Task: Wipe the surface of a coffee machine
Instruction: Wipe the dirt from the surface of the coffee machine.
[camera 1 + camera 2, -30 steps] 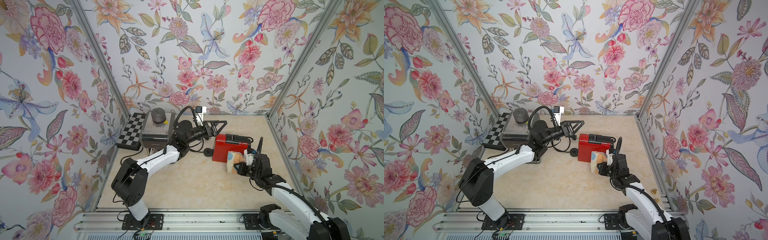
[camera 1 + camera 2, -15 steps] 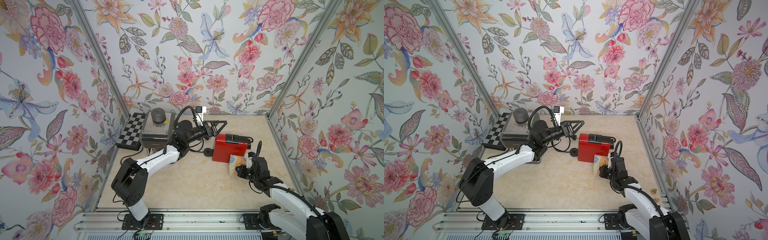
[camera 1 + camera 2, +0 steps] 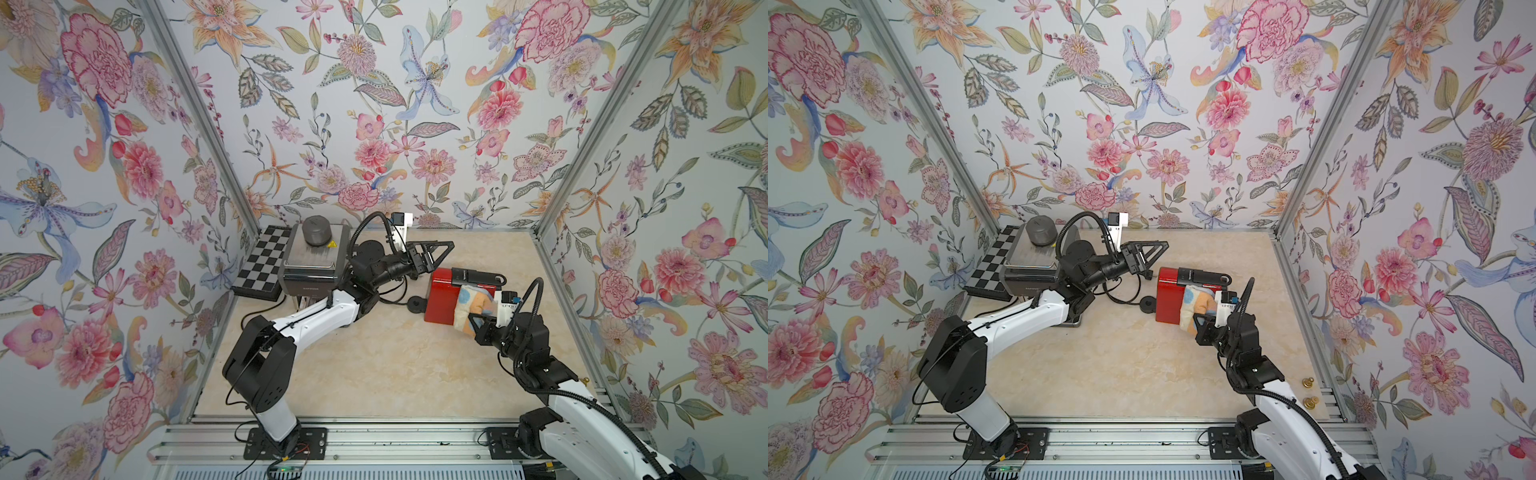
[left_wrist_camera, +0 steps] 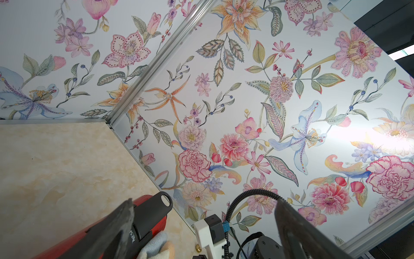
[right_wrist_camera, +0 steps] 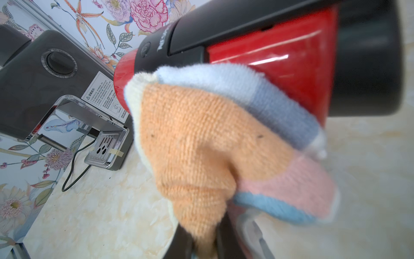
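Right claw (image 3: 478,323) pins a pastel cloth (image 3: 471,302) against the near side of the red coffee machine (image 3: 439,297), which stands on the bench (image 3: 395,365) in both top views. Left wrist view: left claw (image 4: 203,201) spread wide, empty, near the coffee machine (image 4: 145,215). Right wrist view: cloth (image 5: 201,139) bunched in the closed right claw (image 5: 201,244), touching the red side.

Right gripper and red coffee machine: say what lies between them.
The cloth, pinched in the right gripper, pressed against the red coffee machine; right wrist view.

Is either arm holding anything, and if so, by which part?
The right gripper is shut on the cloth, pinching a bunched fold at one end; the rest lies against the red coffee machine. The left gripper is open, holding nothing.
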Available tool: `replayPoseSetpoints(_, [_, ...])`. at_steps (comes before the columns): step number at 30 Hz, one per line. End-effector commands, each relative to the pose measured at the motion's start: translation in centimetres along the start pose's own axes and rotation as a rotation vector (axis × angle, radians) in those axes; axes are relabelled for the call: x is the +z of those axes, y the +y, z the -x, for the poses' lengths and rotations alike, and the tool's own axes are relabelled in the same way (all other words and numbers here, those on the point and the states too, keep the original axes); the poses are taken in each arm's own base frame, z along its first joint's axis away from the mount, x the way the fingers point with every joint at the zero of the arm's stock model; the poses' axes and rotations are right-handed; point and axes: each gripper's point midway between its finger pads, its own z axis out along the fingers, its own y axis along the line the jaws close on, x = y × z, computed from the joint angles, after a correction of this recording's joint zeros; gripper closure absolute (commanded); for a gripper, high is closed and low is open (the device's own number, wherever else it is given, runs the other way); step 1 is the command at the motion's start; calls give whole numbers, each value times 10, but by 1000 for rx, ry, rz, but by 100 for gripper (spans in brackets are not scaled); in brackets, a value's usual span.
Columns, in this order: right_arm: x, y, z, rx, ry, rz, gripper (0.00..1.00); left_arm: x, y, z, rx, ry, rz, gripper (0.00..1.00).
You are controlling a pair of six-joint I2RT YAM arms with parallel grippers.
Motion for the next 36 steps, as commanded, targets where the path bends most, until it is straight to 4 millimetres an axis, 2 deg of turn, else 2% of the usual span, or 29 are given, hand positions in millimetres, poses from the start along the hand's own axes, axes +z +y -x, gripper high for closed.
replayPoseSetpoints(1, [14, 13, 5, -36, -18, 29, 100, -5, -12, 15, 35, -39, -21, 1])
replayPoseSetpoints(6, [36, 7, -24, -26, 59, -4, 100, -9, -12, 18, 40, -42, -13, 1])
replayPoseSetpoints(12, [48, 0, -50, -31, 114, -32, 100, -12, -11, 18, 40, -47, -12, 1])
replayPoseSetpoints(20, [63, 7, -64, -70, 148, -26, 100, -16, -10, 19, 35, -54, -11, 1])
replayPoseSetpoints(36, [101, 42, -66, -116, 164, 58, 100, -26, -13, 24, 49, -68, 3, 1])
